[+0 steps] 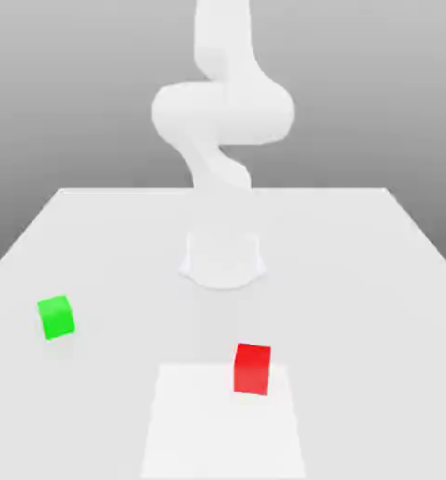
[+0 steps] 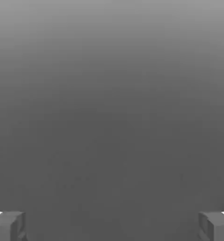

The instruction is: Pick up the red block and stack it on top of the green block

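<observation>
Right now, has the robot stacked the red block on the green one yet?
Not yet. Nothing looks done: the red block and green block sit apart on the table. The gripper is open, holding nothing. Grabbing, carrying and stacking are all left.

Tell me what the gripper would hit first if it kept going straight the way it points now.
Nothing, as far as the hand view shows: between the open gripper fingers lies plain grey surface, no block. Depth there is unclear.

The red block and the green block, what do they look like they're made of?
Red block: flat, even colour, no shine or grain, so probably matte plastic or painted wood; the render leaves it open. Green block: the same plain matte look, crisp edges, no texture, likely the same material.
</observation>
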Motion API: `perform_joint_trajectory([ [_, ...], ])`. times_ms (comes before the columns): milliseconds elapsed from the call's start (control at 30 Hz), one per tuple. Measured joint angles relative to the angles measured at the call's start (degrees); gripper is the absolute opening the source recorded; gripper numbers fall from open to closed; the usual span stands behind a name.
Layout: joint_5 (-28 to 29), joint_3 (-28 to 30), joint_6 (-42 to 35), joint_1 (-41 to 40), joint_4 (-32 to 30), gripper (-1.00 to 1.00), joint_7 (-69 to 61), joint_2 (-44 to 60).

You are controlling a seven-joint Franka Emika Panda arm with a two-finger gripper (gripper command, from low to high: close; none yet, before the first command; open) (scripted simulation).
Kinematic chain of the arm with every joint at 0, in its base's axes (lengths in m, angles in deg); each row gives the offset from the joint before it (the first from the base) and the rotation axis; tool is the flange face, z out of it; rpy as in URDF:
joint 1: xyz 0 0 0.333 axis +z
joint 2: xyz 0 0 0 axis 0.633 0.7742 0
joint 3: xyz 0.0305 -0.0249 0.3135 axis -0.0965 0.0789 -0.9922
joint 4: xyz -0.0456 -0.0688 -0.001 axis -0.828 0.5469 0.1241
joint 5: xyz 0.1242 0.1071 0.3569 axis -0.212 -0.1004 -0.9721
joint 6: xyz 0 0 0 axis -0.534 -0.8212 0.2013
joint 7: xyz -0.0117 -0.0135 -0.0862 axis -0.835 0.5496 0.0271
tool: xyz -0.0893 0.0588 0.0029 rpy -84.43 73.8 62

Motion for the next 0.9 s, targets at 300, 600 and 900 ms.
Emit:
perform_joint_trajectory([
  [300, -1.7, -2.6, 12.2, 0.7, -15.0, 0.00, 5.3, 16.4],
  [600, -0.8, -6.1, 28.0, 0.7, -29.9, 0.00, 13.0, 37.9],
  [900, 4.9, -1.5, 40.6, 4.1, -29.0, -1.00, 17.6, 52.9],
])
